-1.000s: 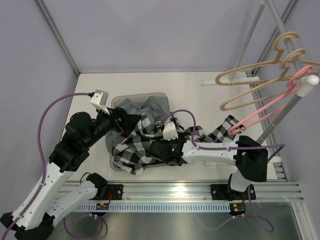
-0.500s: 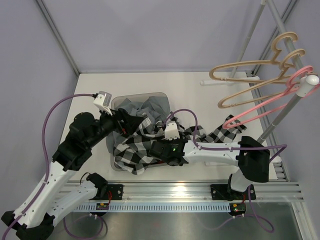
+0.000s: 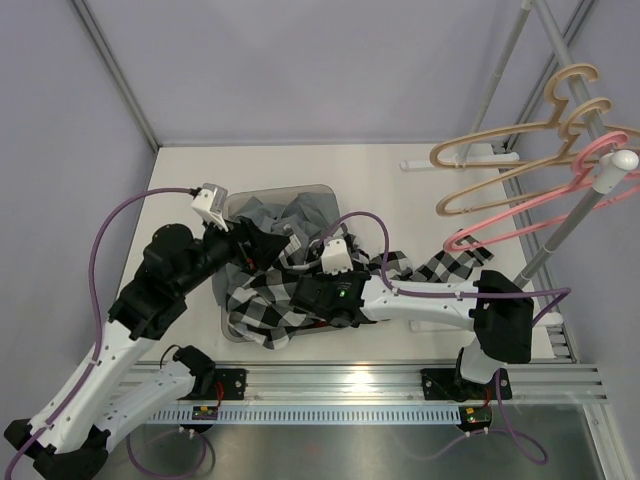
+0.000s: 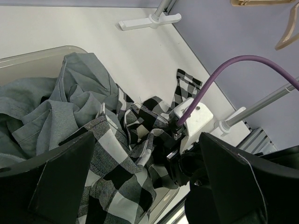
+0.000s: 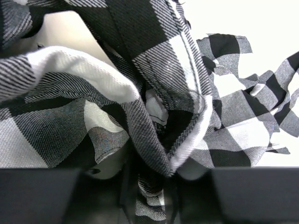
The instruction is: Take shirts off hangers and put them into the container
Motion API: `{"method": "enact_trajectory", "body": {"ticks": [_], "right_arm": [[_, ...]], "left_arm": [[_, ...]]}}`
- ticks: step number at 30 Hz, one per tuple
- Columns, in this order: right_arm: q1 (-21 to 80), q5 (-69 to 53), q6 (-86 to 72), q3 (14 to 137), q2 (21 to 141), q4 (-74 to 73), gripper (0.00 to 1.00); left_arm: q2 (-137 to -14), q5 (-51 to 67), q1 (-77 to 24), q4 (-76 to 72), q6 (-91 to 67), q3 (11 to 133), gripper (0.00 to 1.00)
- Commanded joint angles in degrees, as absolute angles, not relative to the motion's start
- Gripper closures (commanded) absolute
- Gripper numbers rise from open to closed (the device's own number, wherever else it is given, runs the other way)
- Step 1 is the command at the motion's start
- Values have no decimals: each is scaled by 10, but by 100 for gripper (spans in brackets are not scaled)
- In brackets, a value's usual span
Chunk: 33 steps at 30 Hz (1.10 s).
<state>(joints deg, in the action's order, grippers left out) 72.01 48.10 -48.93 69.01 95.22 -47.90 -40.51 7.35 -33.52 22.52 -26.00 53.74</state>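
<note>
The container (image 3: 300,188) stands left of centre, with the plain grey shirt (image 3: 295,212) heaped in its far half. The black-and-white checked shirt (image 3: 262,308) lies over the near half, and its tail trails right across the table (image 3: 445,265). My right gripper (image 3: 303,296) is buried in that cloth; in the right wrist view a bunched fold of checked shirt (image 5: 154,140) is pinched at the right gripper (image 5: 152,186). My left gripper (image 3: 258,245) hovers over the bin, open and holding nothing (image 4: 149,186). Two tan hangers (image 3: 500,140) and a pink hanger (image 3: 510,225) hang bare on the rack.
The grey rack pole (image 3: 575,215) rises at the right, its white foot (image 3: 455,160) on the table behind. The right arm's link (image 3: 430,300) lies across the table just right of the bin. A metal rail (image 3: 350,385) runs along the near edge.
The right gripper stayed in the checked cloth and its jaws closed on a fold. The left wrist edged slightly forward. The bare hangers swung on the rack.
</note>
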Motion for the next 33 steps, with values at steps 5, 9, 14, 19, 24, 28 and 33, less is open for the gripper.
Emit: {"method": "enact_trajectory", "body": {"ticks": [5,9,14,19,24,28,33], "right_arm": [[723,511,-496,702,962,-474,75],[723,531,-474,730,964,-483,100],[723,577,-362,801,955,-479,100],[716,521,-146,906,926,-372,100],[672,367,-43,1090,954,-374,100],[663,296,27,1276,1033,-464,100],[630,194,58,1577,1145,-555,100]], "left_arm": [[-400,92,-335,200,-261,527,1],[-397,87,-334,203,-261,521,1],[-387,19,-334,234,-270,505,1],[-374,-77,-335,278,-310,505,1],[-355,-100,-334,304,-314,512,1],[-331,-142,-335,334,-318,514,1],[-289,-167,-335,355,-322,503,1]]}}
